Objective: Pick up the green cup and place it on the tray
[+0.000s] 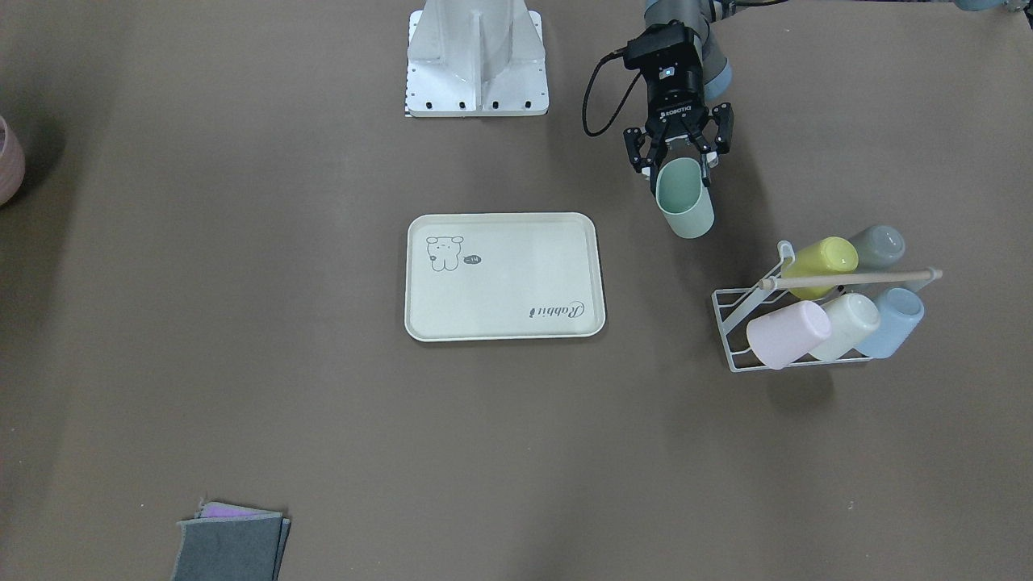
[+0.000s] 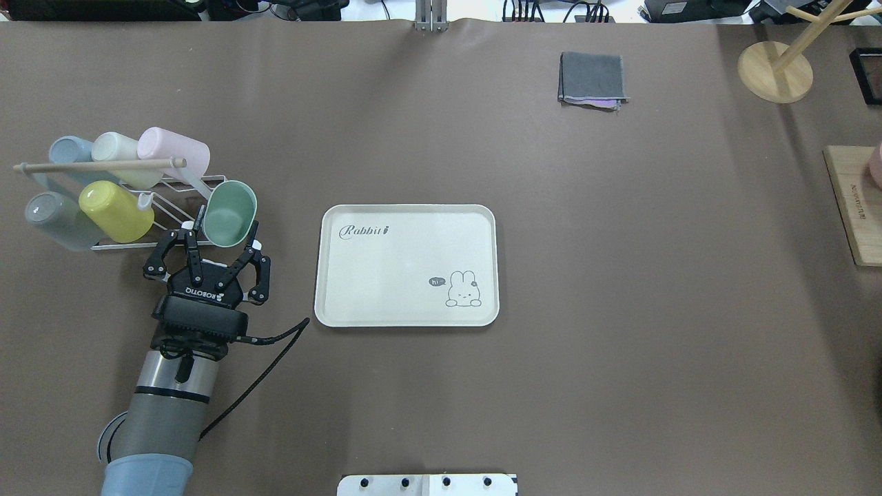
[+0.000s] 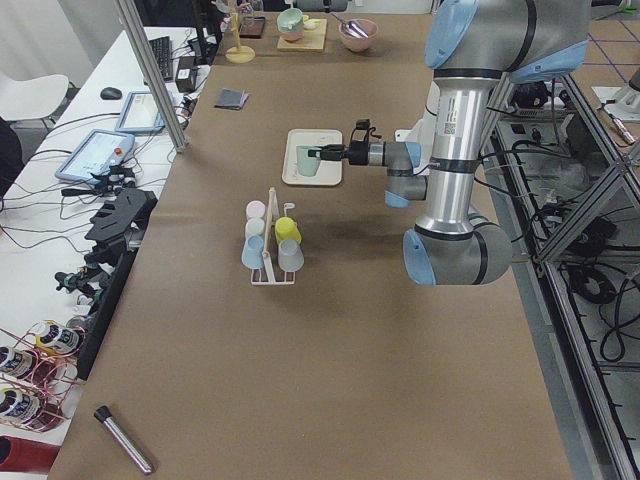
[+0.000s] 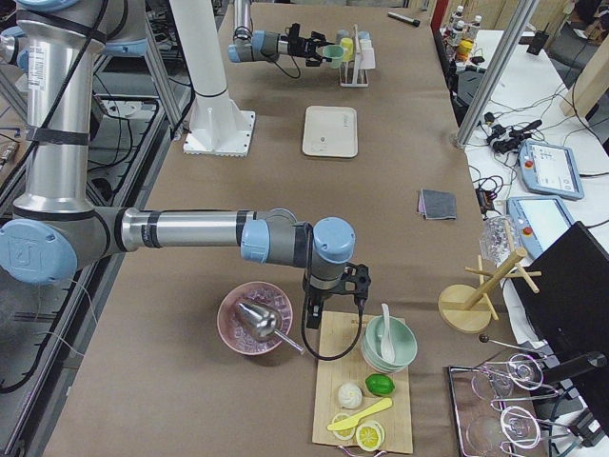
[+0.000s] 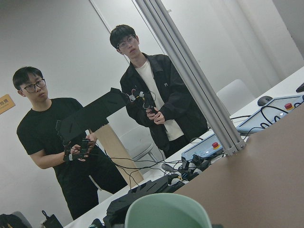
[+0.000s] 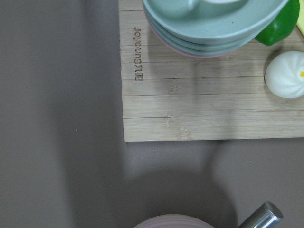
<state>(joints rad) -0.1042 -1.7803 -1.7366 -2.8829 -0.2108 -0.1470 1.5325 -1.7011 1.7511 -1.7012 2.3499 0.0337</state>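
Robotics laboratory. A brown-covered table bears a left arm and a right arm about a bolted metal base plate. An aluminium frame post, a teach pendant and tangled cables line the side bench. Two operators, one in a T-shirt and one in a jacket, hold handheld controllers.

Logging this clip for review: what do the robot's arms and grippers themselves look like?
Both arms are silver tubes with light blue joint caps: the left arm and the right arm. The left gripper is black, with two jointed fingers and white ROBOTIQ lettering; a black cable loops from its wrist. The right gripper is also black.
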